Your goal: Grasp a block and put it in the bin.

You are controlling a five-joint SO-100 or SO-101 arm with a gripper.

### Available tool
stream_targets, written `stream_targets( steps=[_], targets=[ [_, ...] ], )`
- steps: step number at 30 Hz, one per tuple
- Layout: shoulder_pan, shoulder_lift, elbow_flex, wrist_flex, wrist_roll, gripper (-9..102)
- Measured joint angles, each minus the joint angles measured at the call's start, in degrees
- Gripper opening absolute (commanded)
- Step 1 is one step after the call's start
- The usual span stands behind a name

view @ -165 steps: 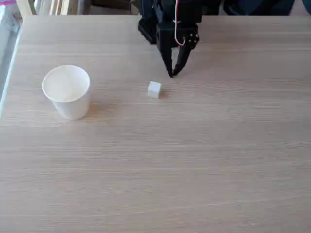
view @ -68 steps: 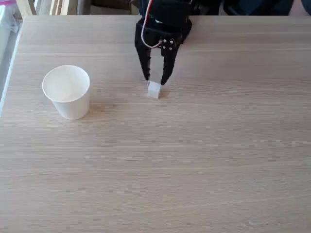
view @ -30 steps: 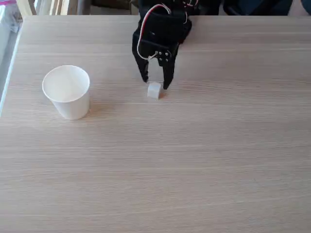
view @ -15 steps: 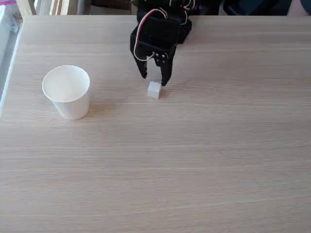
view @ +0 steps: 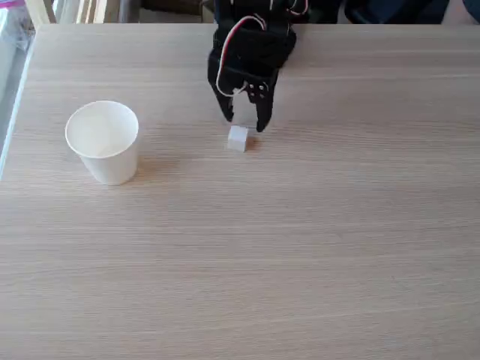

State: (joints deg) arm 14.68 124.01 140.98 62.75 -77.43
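Note:
A tiny white block (view: pixel 238 139) lies on the wooden table near its far middle. My black gripper (view: pixel 245 125) hangs open just behind and above it, one fingertip left of the block's far edge and the other to its right, with nothing held between them. The bin, a white paper cup (view: pixel 103 142), stands upright well to the left of the block with its mouth open upward.
The light wooden table (view: pixel 300 247) stretches wide in front of and to the right of the block. The arm's black base with red and white wires (view: pixel 251 30) sits at the far edge. The table's left edge (view: pixel 15 97) runs close beside the cup.
The gripper has shifted slightly right over the last second and still hovers open over the block. Block and cup have stayed put.

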Motion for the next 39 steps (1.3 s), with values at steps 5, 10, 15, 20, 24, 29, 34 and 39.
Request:
stream_targets(
  steps=[5,10,15,20,24,29,34,39],
  targets=[
    [-0.88,-0.53,0.00,-1.76,0.18,26],
    [-1.05,-1.93,0.00,-3.34,0.18,26],
    [-0.79,-2.90,0.00,-4.75,0.18,26],
    [0.53,-3.52,0.00,-6.77,-1.32,26],
    [1.85,-3.96,0.00,-7.73,-2.81,26],
    [2.46,-4.13,0.00,-9.23,-4.66,26],
    [3.96,-4.66,0.00,-11.16,-6.50,25],
    [3.87,-4.83,0.00,-12.04,-7.47,25]
  ],
)
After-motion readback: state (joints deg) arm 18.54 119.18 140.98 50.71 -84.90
